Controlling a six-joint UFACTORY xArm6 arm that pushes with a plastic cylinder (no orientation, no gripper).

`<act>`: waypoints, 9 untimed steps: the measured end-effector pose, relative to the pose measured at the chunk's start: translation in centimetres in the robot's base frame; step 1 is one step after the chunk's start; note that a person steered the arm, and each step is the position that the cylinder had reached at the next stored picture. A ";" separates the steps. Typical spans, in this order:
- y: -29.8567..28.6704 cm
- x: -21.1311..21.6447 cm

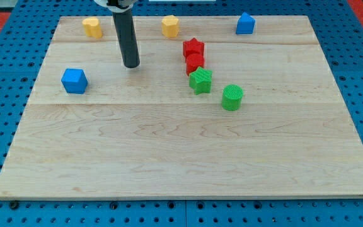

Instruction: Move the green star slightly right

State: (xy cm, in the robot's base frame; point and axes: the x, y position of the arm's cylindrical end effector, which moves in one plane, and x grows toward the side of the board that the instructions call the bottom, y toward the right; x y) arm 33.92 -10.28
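My tip (131, 65) left of green star (200, 81) (well apart)

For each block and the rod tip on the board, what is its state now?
my tip: on the board, touching no block, far to the view's left of the green star.
green star: upright, touching the red block.
red block: between red star and green star.
red star: against the red block.
green cylinder: upright, free.
blue cube: free.

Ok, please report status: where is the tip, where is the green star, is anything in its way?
My tip left of green star block, apart. Star touching red block above. Green cylinder block lower right, near path.
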 end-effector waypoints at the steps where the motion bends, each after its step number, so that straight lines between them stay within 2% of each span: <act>1: 0.0 -0.6; 5: 0.0 -1.0; 7: 0.0 -3.3; 8: 3.1 -2.1; 9: 5.6 4.0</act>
State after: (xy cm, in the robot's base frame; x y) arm 37.88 -4.67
